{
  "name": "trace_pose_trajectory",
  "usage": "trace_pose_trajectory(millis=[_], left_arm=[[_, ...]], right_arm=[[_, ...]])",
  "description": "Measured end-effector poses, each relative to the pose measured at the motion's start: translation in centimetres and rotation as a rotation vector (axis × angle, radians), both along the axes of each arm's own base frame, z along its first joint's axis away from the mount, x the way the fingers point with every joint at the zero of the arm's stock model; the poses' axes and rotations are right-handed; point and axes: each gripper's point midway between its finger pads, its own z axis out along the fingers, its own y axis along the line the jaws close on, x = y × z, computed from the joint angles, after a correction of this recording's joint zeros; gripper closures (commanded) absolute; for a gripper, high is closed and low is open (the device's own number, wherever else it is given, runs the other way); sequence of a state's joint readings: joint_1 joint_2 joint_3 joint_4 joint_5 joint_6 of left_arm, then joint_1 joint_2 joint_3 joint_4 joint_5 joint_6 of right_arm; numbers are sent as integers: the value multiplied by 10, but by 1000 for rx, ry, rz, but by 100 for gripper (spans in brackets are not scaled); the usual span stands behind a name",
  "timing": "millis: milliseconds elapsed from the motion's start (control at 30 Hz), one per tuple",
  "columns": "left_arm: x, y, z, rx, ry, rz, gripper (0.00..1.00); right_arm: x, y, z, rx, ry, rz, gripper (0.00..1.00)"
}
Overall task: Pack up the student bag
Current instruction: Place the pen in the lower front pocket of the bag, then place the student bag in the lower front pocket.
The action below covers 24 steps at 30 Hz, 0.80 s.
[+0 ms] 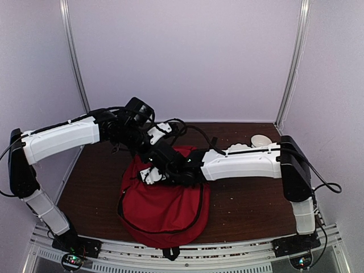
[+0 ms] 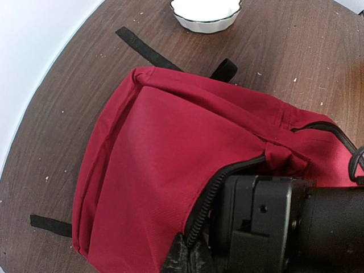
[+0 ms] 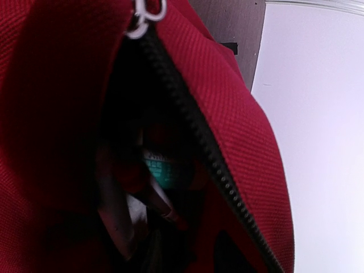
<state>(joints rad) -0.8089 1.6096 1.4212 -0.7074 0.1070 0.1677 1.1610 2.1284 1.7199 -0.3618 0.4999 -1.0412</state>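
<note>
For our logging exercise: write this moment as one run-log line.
stage: packing | student bag: unzipped, on table | left gripper: shut on bag edge | right gripper: at opening, jaws unclear

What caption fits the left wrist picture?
A red bag lies on a brown table, a white bowl beyond it.

Pretty much the whole shot is the red fabric of the student bag [image 3: 244, 131], super close up. A black zipper [image 3: 196, 131] runs diagonally from top middle down to bottom right, with a silver pull [image 3: 145, 14] right at the top edge. Left of the zipper the bag gapes open and it's dark inside. I can make out a teal label [image 3: 161, 170] and some pale stuff [image 3: 133, 213] below it, too blurry to name. Top right there's a sliver of brown worktop [image 3: 233, 23], a black strap end [image 3: 228, 46] and a white wall [image 3: 318, 142].
</note>
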Motion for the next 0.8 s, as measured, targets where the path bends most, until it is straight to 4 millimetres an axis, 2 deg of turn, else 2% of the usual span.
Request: trace_pose_trajectory(millis=[367, 467, 567, 700, 800], left_arm=[[-5, -3, -1, -6, 15, -18, 100], [-6, -3, -1, -9, 19, -22, 100], [-11, -4, -2, -7, 35, -40, 100], [-19, -8, -8, 0, 71, -69, 100], [-25, -15, -19, 21, 109, -91, 100]], right_arm=[[-18, -9, 13, 32, 20, 9, 67], [-28, -9, 15, 37, 55, 33, 70], [-49, -14, 11, 26, 124, 91, 70], [-87, -41, 7, -5, 232, 171, 70], [-111, -50, 19, 20, 328, 211, 70]])
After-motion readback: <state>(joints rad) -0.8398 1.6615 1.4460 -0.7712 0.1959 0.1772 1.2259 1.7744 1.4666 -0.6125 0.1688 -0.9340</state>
